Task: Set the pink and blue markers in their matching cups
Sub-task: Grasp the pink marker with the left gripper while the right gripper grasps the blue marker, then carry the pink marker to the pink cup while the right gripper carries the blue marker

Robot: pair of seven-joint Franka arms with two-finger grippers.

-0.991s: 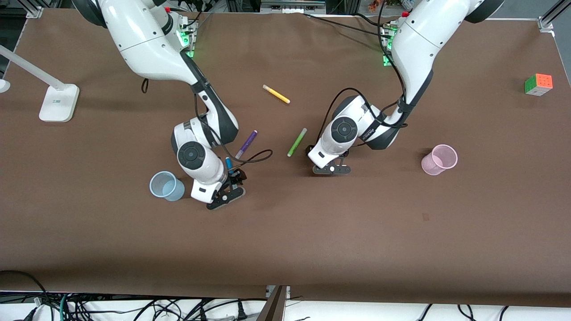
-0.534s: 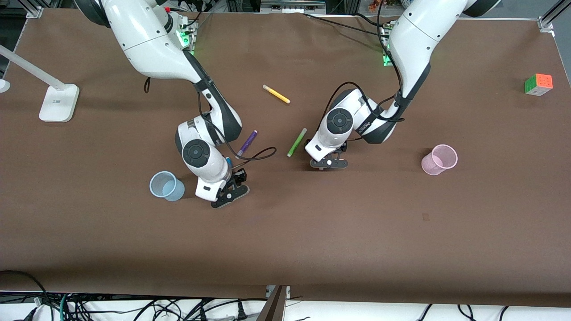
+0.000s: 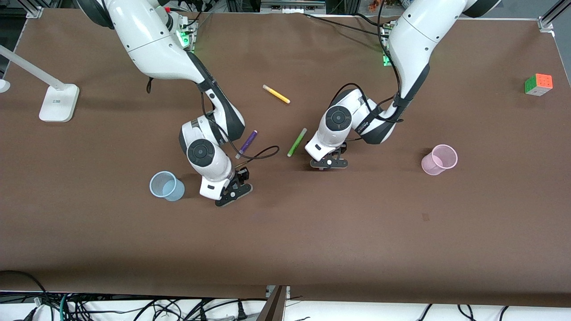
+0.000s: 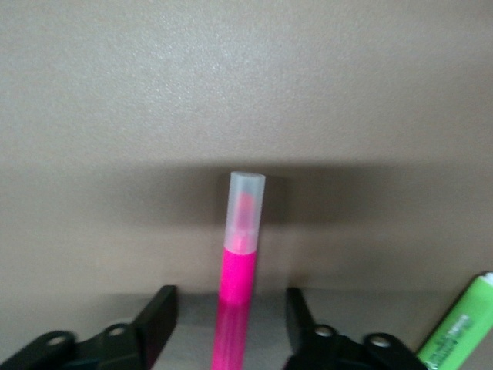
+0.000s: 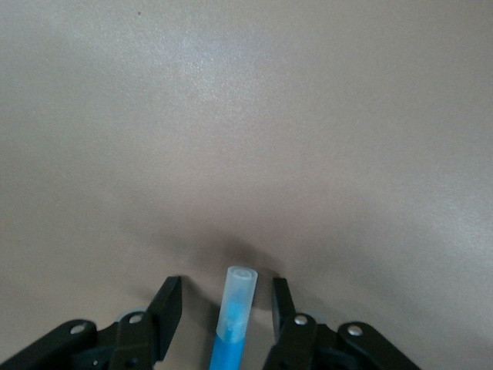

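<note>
Hovering low over the table [image 3: 401, 232], the right gripper [image 3: 233, 192] sits beside the blue cup [image 3: 166, 186]; the left gripper [image 3: 329, 162], by the green pen [image 3: 296, 141], is well apart from the pink cup [image 3: 439, 159]. In the left wrist view, spread fingers [image 4: 158, 312] flank the pink marker [image 4: 240, 262], seemingly without touching. The right wrist view shows fingers [image 5: 166, 307] spread around the blue marker [image 5: 233, 316].

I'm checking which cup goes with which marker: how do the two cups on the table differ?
Colour: the blue cup is pale blue, the pink cup pale pink.
Place: the blue cup stands toward the right arm's end, beside the right claw; the pink cup stands toward the left arm's end, well apart from the left claw.
The blue cup is a little nearer the front camera.
Both are small, translucent, mouth up, with no marker inside.
</note>
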